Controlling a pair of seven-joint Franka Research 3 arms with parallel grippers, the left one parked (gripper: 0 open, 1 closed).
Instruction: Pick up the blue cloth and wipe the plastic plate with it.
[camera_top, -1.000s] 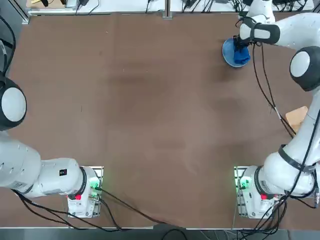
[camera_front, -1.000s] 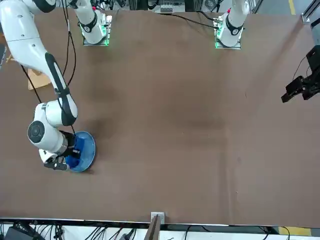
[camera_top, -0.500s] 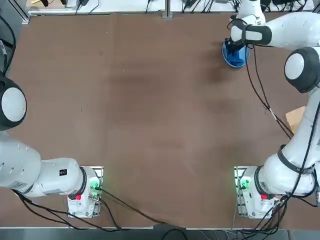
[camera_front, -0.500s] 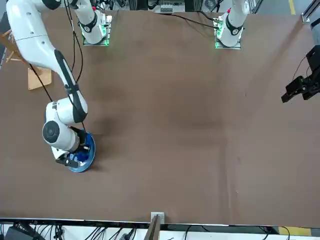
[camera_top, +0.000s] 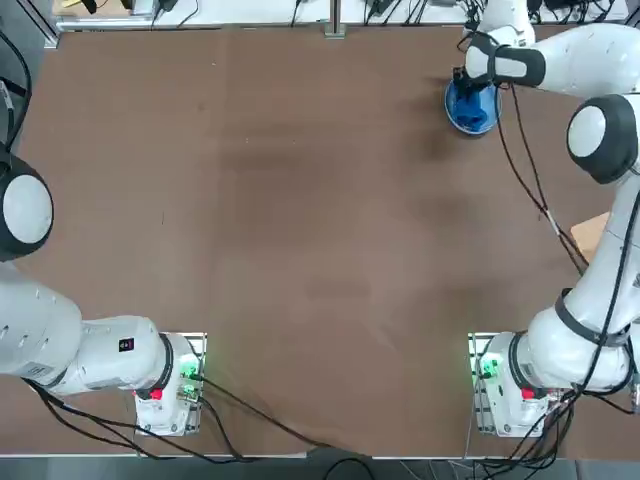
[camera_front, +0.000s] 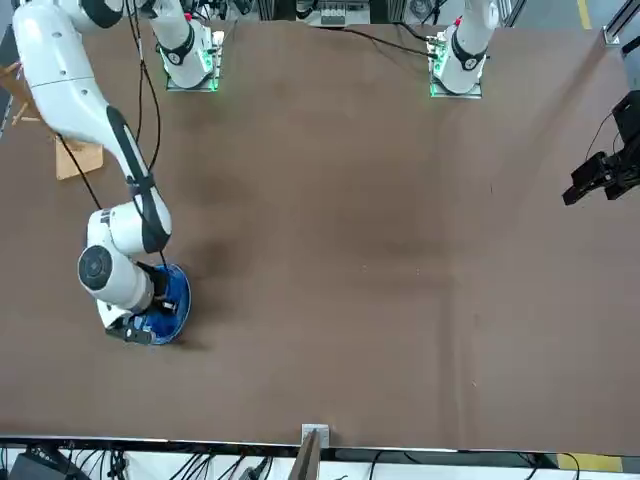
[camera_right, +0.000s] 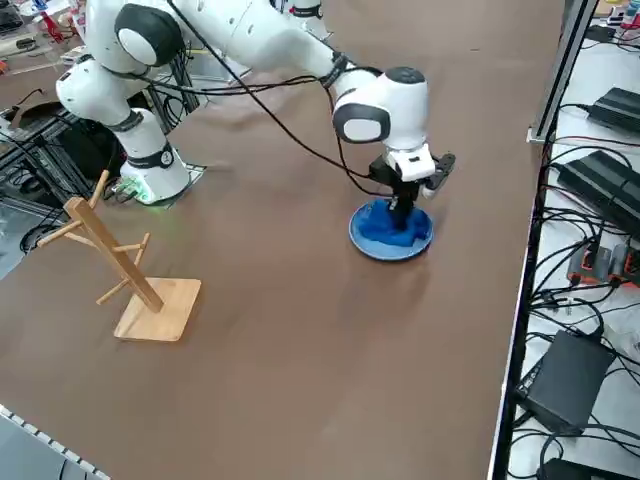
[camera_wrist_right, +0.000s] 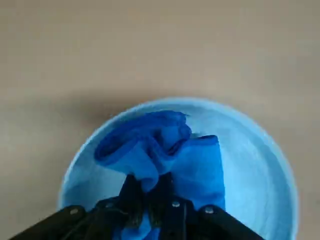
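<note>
The light sky-blue plastic plate (camera_wrist_right: 260, 150) sits at the table's far right corner area, also seen as the plate (camera_top: 470, 122), plate (camera_front: 180, 300) and plate (camera_right: 365, 243). A darker blue cloth (camera_wrist_right: 165, 145) lies crumpled on the plate, cloth (camera_right: 393, 226). My right gripper (camera_wrist_right: 152, 200) stands straight down over the plate, shut on the blue cloth and pressing it onto the dish. In the top view the gripper (camera_top: 472, 92) covers only part of the cloth (camera_top: 473, 108).
A wooden stand (camera_right: 130, 270) with pegs is on the table near the right arm's base, also the stand (camera_front: 75, 155). The table's far edge (camera_top: 330, 28) runs close behind the plate. Cables hang from the right arm.
The right gripper, still shut on the cloth, has swept across the plate: first toward the table's middle, then back a little. The cloth moved with it; the plate stayed in place.
</note>
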